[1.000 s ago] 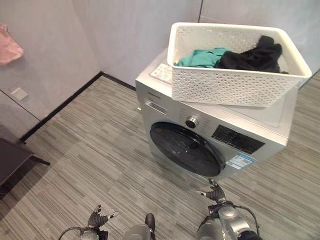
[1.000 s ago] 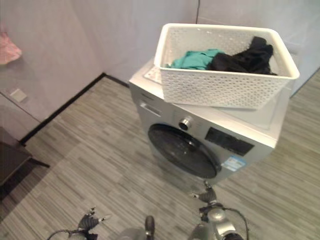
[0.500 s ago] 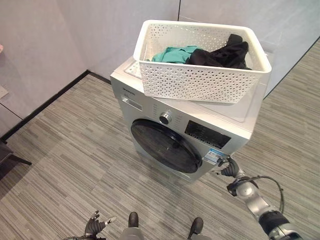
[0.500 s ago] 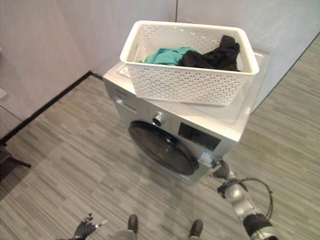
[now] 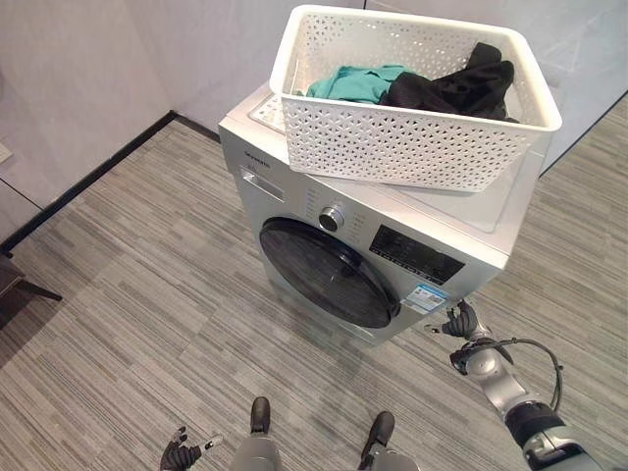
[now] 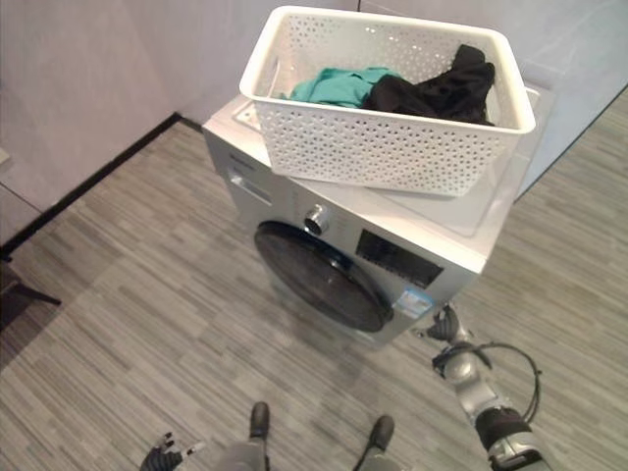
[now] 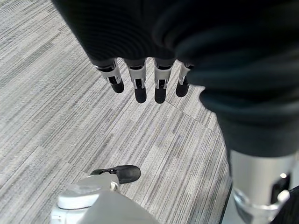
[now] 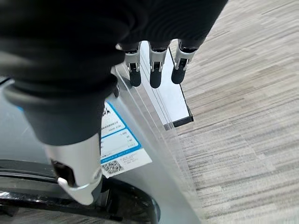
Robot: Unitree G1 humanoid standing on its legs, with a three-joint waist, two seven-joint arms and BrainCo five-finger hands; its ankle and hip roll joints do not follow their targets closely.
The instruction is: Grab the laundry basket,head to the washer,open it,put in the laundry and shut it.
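Basket [image 5: 412, 128] of laundry [image 5: 446, 86] sits on the washer [image 5: 392, 245]; door [image 5: 329, 272] shut. Right hand [image 5: 459, 322], fingers relaxed and empty, hovers near its lower corner: it should reach the door's edge and pull squarely. Left hand [image 7: 145, 79] hangs loose.

The basket [image 5: 412, 98] covers much of the washer [image 5: 392, 245] top, and the black garment [image 5: 451, 86] and teal one [image 5: 358, 83] lie heaped, so what's beneath them in the basket can't be made out. The left hand [image 5: 180, 456] sits tiny at the bottom edge, partly cut off. The sticker [image 8: 117, 140] print by the right hand [image 8: 154, 65] is too blurred to read.
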